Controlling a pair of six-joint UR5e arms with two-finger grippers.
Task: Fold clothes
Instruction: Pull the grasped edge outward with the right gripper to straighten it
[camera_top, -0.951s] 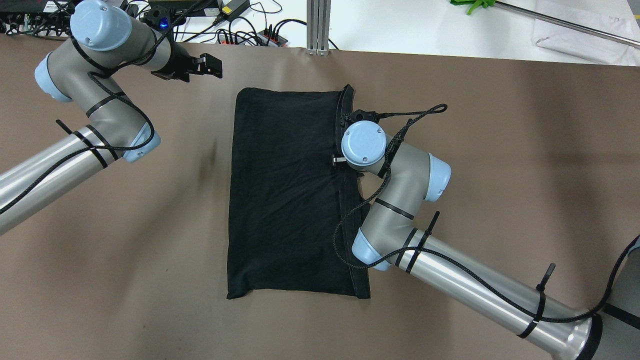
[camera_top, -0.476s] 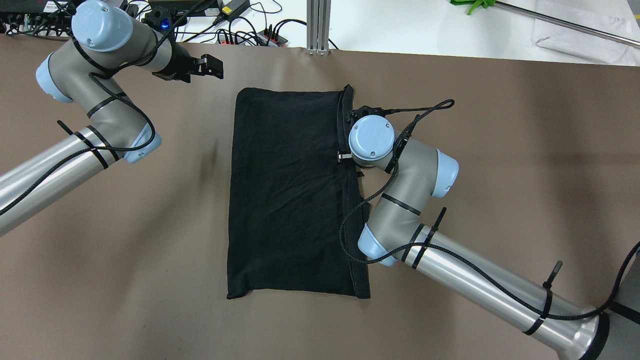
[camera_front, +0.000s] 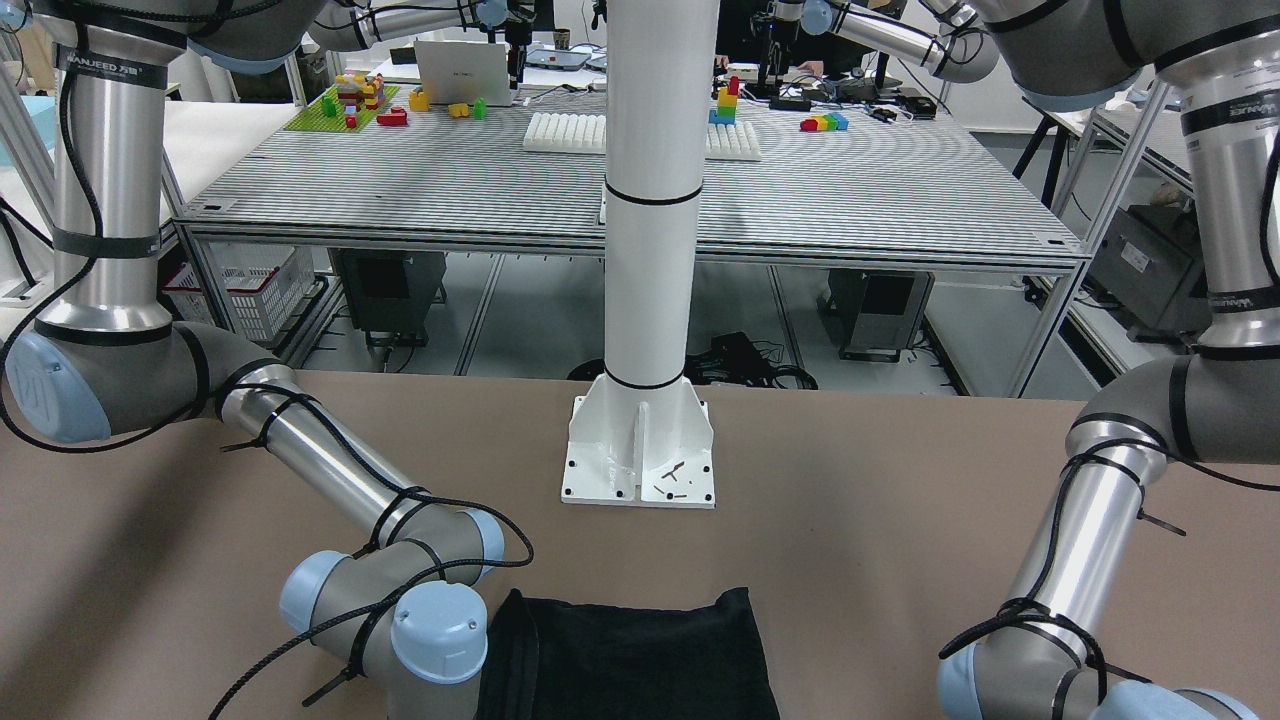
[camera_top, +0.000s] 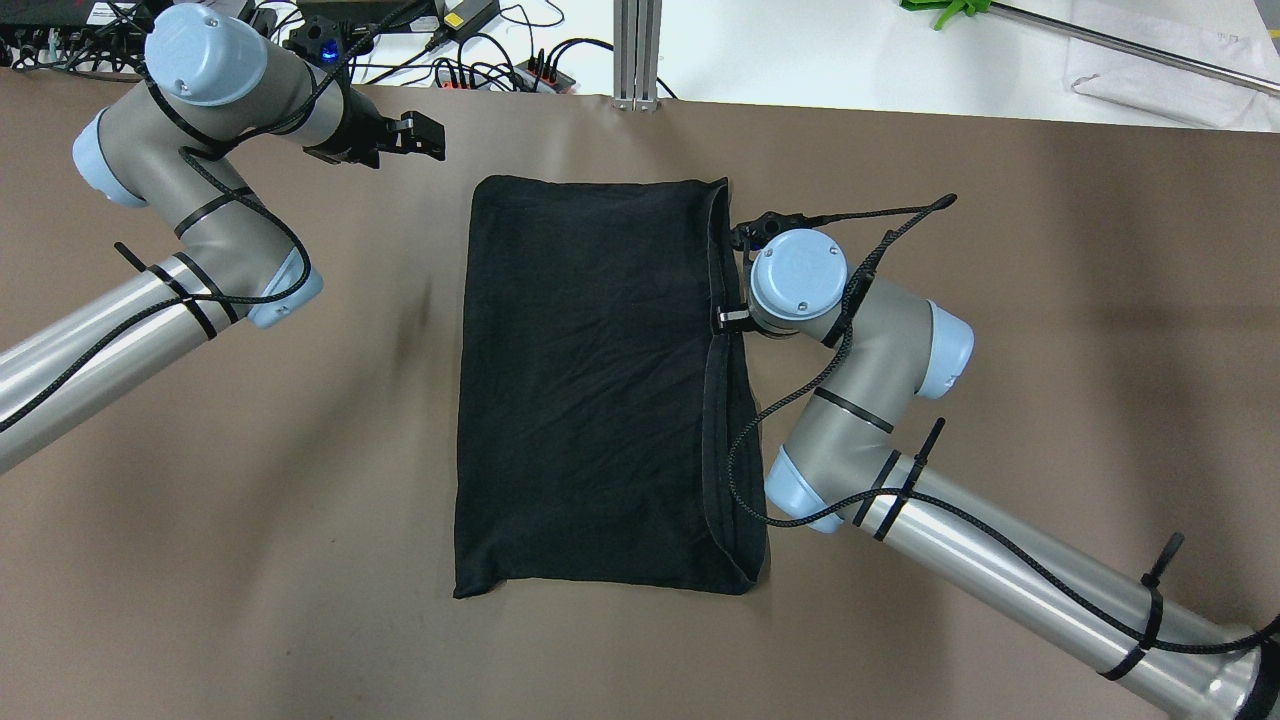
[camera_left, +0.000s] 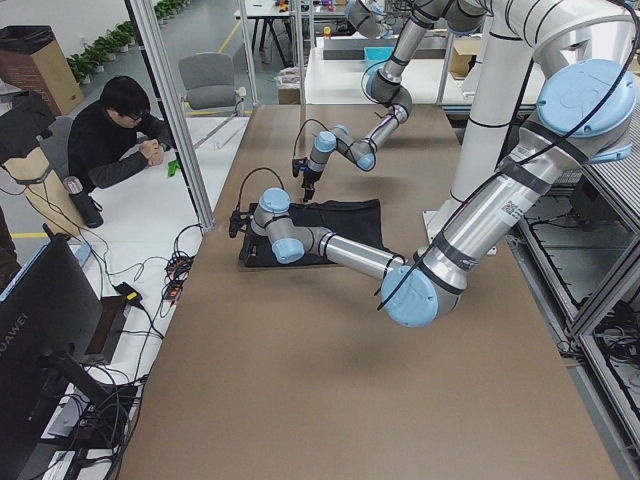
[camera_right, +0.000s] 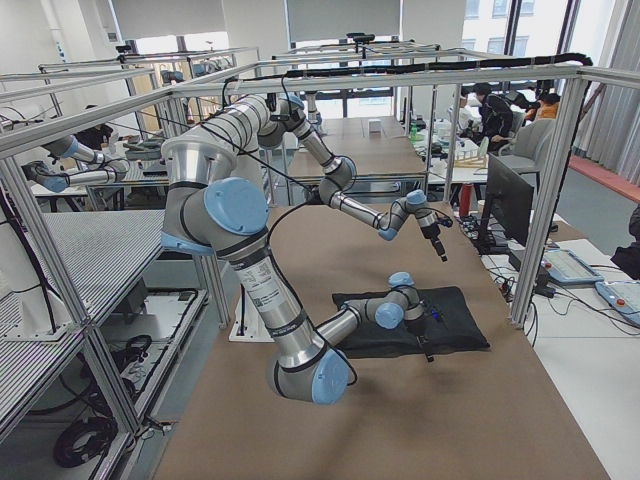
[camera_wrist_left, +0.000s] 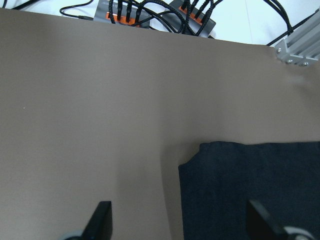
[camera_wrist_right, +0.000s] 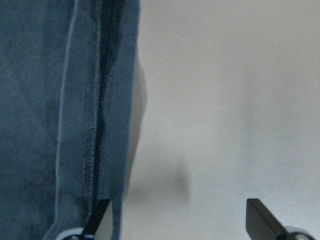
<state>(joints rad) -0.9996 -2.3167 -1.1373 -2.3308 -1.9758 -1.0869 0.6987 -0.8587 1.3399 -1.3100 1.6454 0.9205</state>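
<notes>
Two sets of jaws: both spread, grasping nothing.
Right gripper (camera_wrist_right: 177, 220): low at the clothes' (camera_top: 590, 380) right hem, one finger at its edge, the other over bare table (camera_top: 1000, 350).
Clothes: flat black rectangle, mid-table.
Left gripper (camera_wrist_left: 181, 220): hovering off the far-left corner.
Tip: pinch every hem layer before lifting.

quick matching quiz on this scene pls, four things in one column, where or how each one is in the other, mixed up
1 left gripper
2 right gripper
3 black garment
4 white base plate

A lying flat on the brown table
B open, low at the garment's hemmed side edge
C open, raised near a garment corner
D on the table, apart from the garment

Pairs: 1-C, 2-B, 3-A, 4-D
</notes>
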